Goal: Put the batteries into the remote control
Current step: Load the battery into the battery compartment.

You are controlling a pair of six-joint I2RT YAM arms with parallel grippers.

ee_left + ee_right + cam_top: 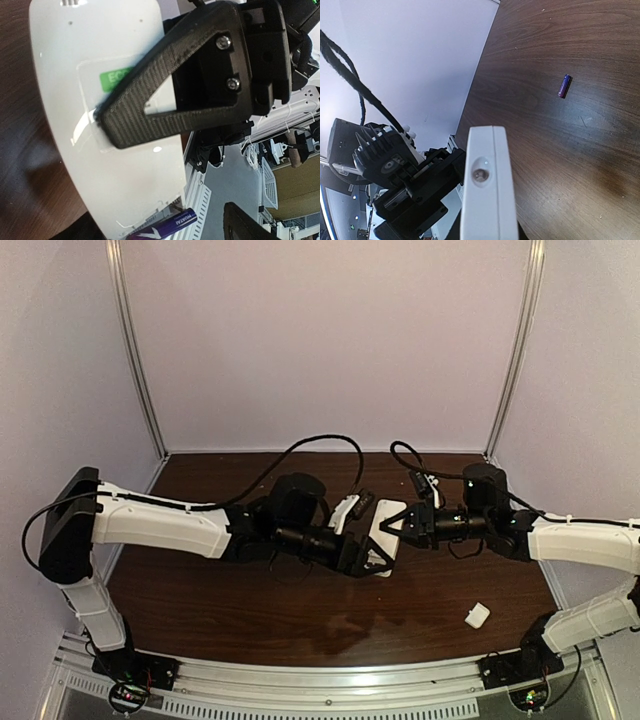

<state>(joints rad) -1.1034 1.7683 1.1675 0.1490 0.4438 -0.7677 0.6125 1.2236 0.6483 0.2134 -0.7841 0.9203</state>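
**Item 1 – remote control** (390,527). Slim white body, held at mid-tabletop between the two arms. The left wrist view shows its plain back (75,110) with a green label partly covered. The right wrist view shows it end-on (485,190), with a small round lens in the end face.

**Item 2 – battery A** (167,227). Purple cylinder with printed lettering, lying crosswise at the low end of the remote control's back. Whether it sits fully in a compartment cannot be told.

**Item 3 – battery B** (564,86). Purple cylinder lying flat and alone on the tabletop (250,610), well apart from the remote control.

**Item 4 – right claw** (398,528). Clamped on the remote control. One black ribbed triangular finger (210,60) presses flat against the back, over the label. The opposite finger is hidden behind the body.

**Item 5 – left claw** (368,558). At the near end of the remote control. One dark finger (245,225) shows at the lower edge of its own view, apart from the remote control's side. This claw is spread wide.

**Item 6 – cover piece** (477,616). Small white square, loose on the tabletop near the right arm's base.
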